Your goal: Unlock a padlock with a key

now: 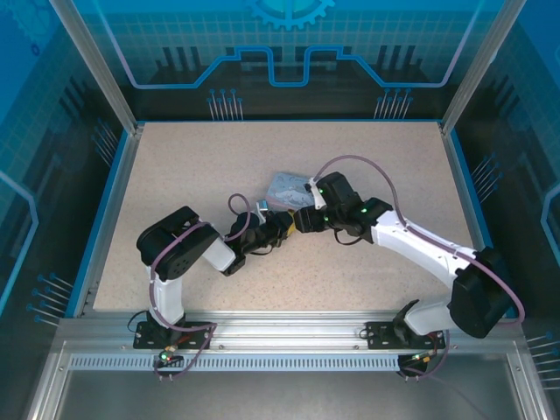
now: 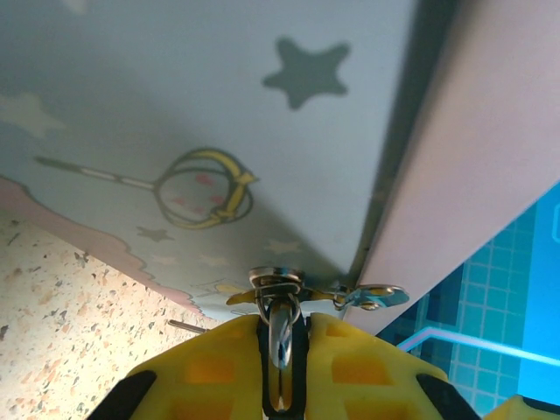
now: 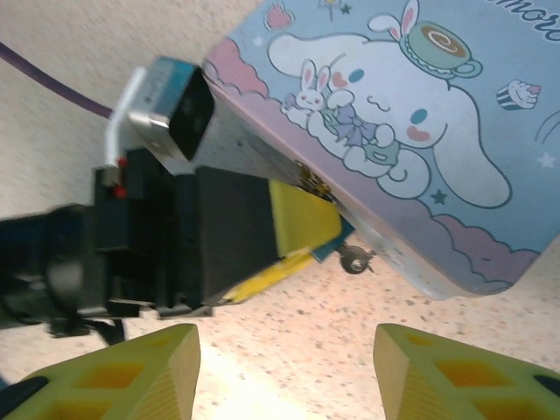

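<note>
With left gripper clenched on a metal loop lower centre, bring parted, empty right gripper in squarely to steady tin against twisting.

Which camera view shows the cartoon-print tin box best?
The right wrist view: the tin box shows most of its printed lid, the cartoon characters clear. The left wrist view sees one face from close, with a star and a moon wand. In the top external view the tin box is small, the print unreadable.
</note>
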